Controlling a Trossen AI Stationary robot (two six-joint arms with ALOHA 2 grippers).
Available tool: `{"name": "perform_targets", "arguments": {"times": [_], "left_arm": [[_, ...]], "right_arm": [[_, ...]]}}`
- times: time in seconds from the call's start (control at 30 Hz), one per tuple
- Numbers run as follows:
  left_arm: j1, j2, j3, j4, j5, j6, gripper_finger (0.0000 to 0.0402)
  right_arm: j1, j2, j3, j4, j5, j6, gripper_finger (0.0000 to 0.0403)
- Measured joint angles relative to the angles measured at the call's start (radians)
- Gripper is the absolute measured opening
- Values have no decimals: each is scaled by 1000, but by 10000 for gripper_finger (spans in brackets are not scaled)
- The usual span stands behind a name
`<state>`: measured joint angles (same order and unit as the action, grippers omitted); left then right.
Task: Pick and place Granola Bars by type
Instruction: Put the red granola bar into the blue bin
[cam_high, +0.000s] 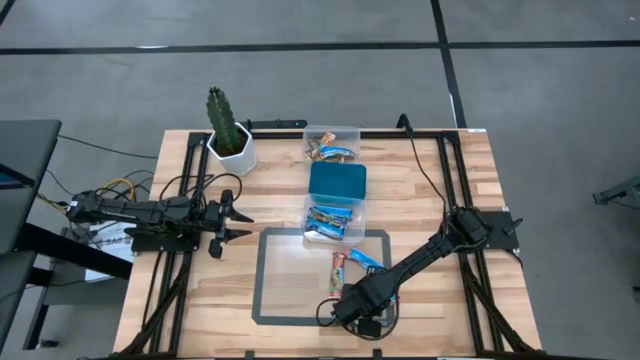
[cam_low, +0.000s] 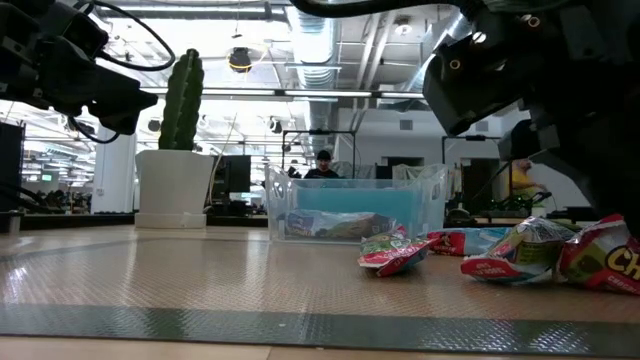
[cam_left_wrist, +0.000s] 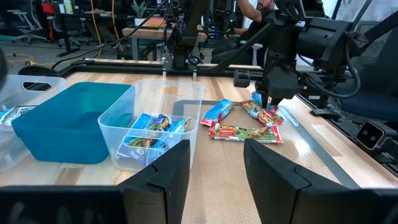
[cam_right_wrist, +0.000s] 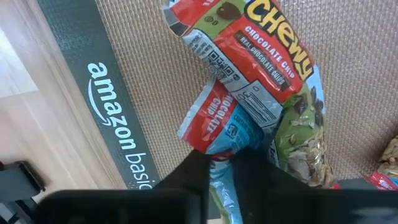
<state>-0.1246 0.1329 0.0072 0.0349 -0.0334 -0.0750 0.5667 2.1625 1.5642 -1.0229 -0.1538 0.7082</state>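
The right gripper (cam_high: 356, 305) is lowered at the near edge of the grey mat (cam_high: 275, 300), over a small cluster of granola bars (cam_high: 356, 266). In the right wrist view its fingers (cam_right_wrist: 193, 171) are drawn nearly together on the end of a small red-and-blue bar (cam_right_wrist: 219, 121), so it is seen clamped on that bar. Above it in that picture, a red "Chewy" chocolate chip bar (cam_right_wrist: 261, 46) is laid with its long axis diagonal across the mat, partly over a green-brown wrapper (cam_right_wrist: 301, 134).

From above, the loose bars on the mat are seen fanned out: a red one (cam_high: 339, 270) is aligned roughly away from the front edge, and a blue one (cam_high: 366, 262) is angled across it.

More blue bars are held in the clear tub (cam_high: 334, 222) at the mat's far edge, lying mostly crosswise. Behind it a teal tub (cam_high: 337, 181) and another clear tub (cam_high: 332, 144) with a few bars are lined up.

The left gripper (cam_high: 232, 221) is kept above the table left of the mat, fingers apart, empty. A potted cactus (cam_high: 228, 130) is placed at the far left corner.
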Motion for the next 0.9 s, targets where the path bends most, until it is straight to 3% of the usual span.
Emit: {"name": "perform_targets", "arguments": {"times": [0.13, 0.37, 0.53, 0.9], "left_arm": [[0, 0, 0, 0, 0, 0, 144], [0, 0, 0, 0, 0, 0, 144], [0, 0, 0, 0, 0, 0, 144], [0, 0, 0, 0, 0, 0, 144]], "right_arm": [[0, 0, 0, 1, 12, 7, 7], [1, -22, 7, 0, 28, 54, 21], [-1, -77, 27, 39, 64, 71, 7], [-58, -147, 28, 209, 164, 36, 2]]}}
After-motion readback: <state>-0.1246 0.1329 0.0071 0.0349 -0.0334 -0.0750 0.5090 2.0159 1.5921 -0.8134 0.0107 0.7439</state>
